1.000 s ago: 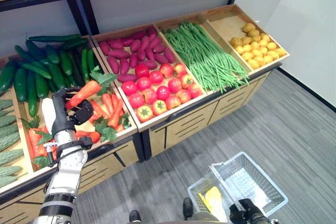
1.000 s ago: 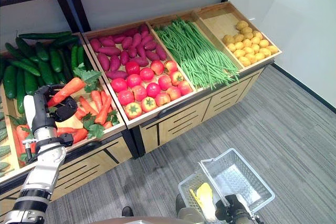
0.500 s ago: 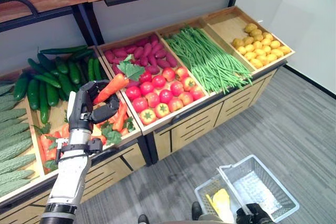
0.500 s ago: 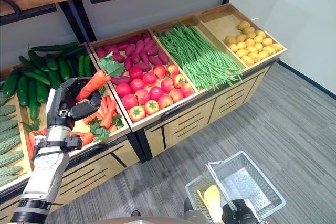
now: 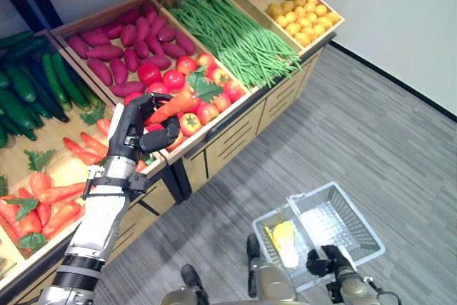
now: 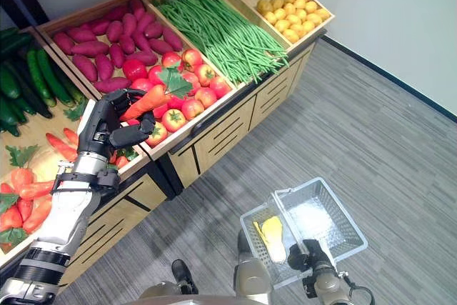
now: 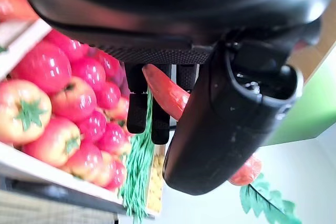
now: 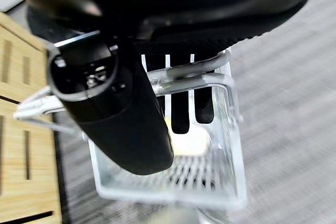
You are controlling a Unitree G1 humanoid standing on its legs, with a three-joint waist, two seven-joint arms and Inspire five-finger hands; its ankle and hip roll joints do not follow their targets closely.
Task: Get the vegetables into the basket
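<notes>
A wooden produce stand runs along the wall, its bins holding cucumbers, sweet potatoes, tomatoes, green beans and lemons, with more carrots lying in the near-left bin. Above the tomato bin's front edge, the left hand has its fingers and thumb curled round a carrot — leafy top pointing toward the beans. Low over the grey floor, well apart from the carrot, a plastic basket hangs from the right hand, fingers hooked round its handle — a yellow item lies inside.
</notes>
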